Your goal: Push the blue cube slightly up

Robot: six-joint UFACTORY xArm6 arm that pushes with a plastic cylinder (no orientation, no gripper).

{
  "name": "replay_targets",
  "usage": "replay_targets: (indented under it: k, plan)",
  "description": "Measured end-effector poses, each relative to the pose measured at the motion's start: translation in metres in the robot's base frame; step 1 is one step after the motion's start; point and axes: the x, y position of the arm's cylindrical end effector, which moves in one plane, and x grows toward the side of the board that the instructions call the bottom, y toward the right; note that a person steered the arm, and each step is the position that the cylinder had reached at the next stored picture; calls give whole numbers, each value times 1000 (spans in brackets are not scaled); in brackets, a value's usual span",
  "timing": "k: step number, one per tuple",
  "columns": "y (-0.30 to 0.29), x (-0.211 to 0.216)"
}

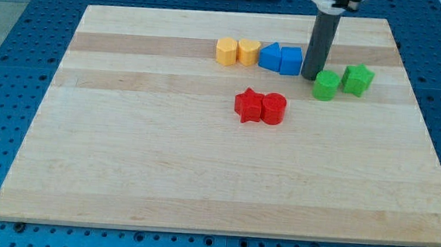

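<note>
The blue cube (pixel 291 61) sits near the view's top, right of centre, touching a blue wedge-like block (pixel 270 56) on its left. My tip (pixel 310 77) is just to the right of the blue cube, very close to its lower right corner, between it and a green block (pixel 326 85). The dark rod rises from the tip toward the view's top.
A yellow hexagonal block (pixel 226 51) and a yellow heart-like block (pixel 248 51) sit left of the blue pair. A green star-like block (pixel 357 78) lies right of the green block. A red star (pixel 247 105) and a red cylinder (pixel 273 109) lie below. The wooden board (pixel 125 156) carries them all.
</note>
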Motion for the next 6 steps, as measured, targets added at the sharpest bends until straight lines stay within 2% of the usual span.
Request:
replay_targets:
  k: [6]
  plan:
    - [-15, -5]
